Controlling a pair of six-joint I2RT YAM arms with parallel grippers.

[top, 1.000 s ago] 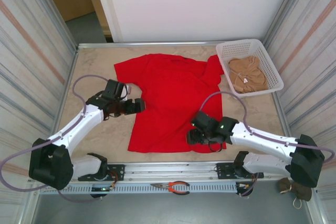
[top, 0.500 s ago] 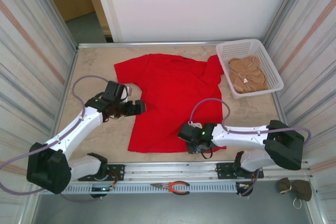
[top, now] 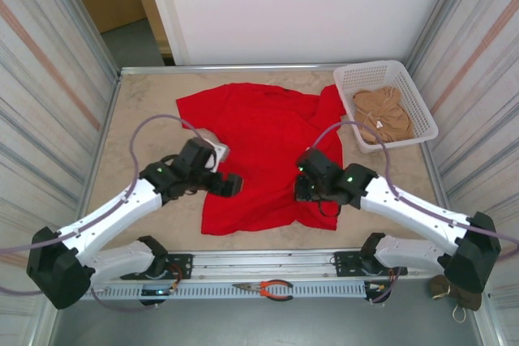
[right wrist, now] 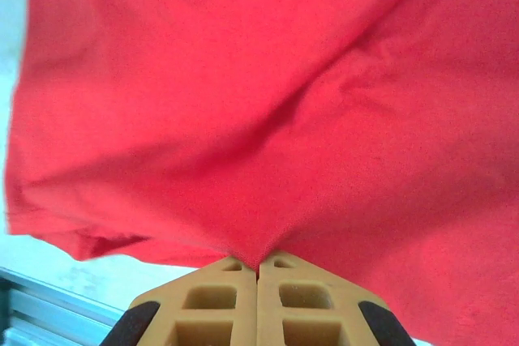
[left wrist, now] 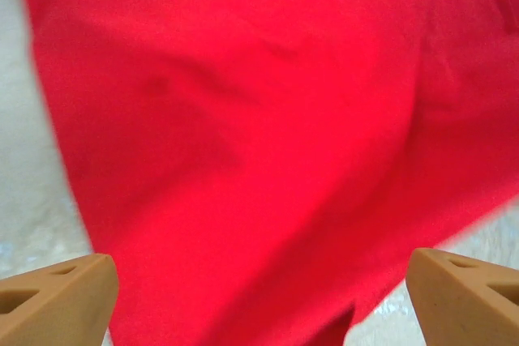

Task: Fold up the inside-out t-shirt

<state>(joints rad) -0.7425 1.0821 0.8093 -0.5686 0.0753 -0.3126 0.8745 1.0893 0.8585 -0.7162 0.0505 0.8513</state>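
The inside-out t-shirt (top: 263, 135) is bright red and lies spread over the middle of the table, collar end toward the far side. My right gripper (top: 305, 190) sits over its lower right part. In the right wrist view its fingers (right wrist: 219, 297) are pressed together on a pinched ridge of the t-shirt (right wrist: 268, 119), and the cloth pulls up in a fold. My left gripper (top: 232, 185) hovers over the shirt's lower left edge. Its fingertips (left wrist: 57, 293) stand wide apart with red t-shirt (left wrist: 259, 119) and some bare table below them.
A white basket (top: 369, 65) at the far right holds a tan-brown garment (top: 384, 114). Orange-handled pliers (top: 268, 288) lie on the rail by the arm bases. Bare table (top: 146, 111) shows left of the shirt. Ribbed walls close in both sides.
My right gripper has shut on the shirt's lower part and drawn it away from the near edge. My left gripper moved right and nearer, onto the shirt's left edge, still open.
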